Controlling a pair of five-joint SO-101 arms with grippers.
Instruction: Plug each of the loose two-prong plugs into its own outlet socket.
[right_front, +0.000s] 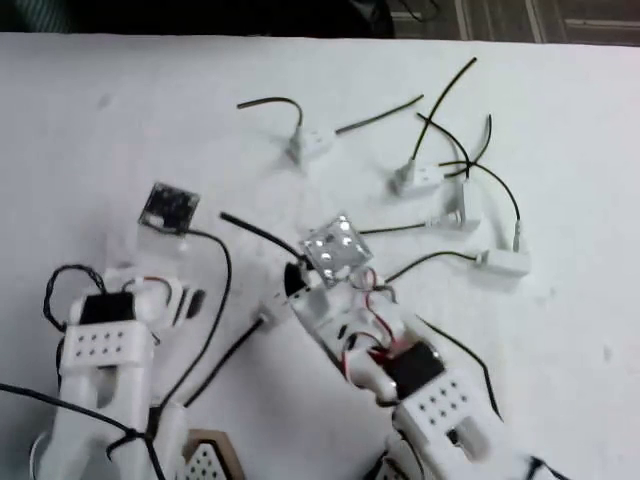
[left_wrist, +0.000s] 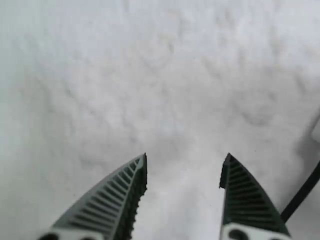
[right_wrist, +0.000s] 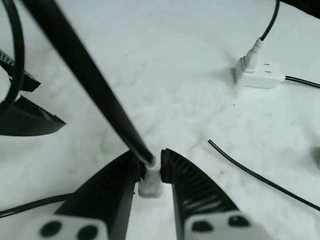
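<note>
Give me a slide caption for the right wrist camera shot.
Right end effector grips a white plug on a black cord, with a white socket lying farther off on the table.

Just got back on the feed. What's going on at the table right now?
The right gripper is shut on a white two-prong plug, low over the white table, with the plug's black cord running off behind it. The left gripper is open over bare table and holds nothing. Ahead of the right gripper, one outlet socket already has a plug in it. More white pieces with cords lie toward the far side.
</note>
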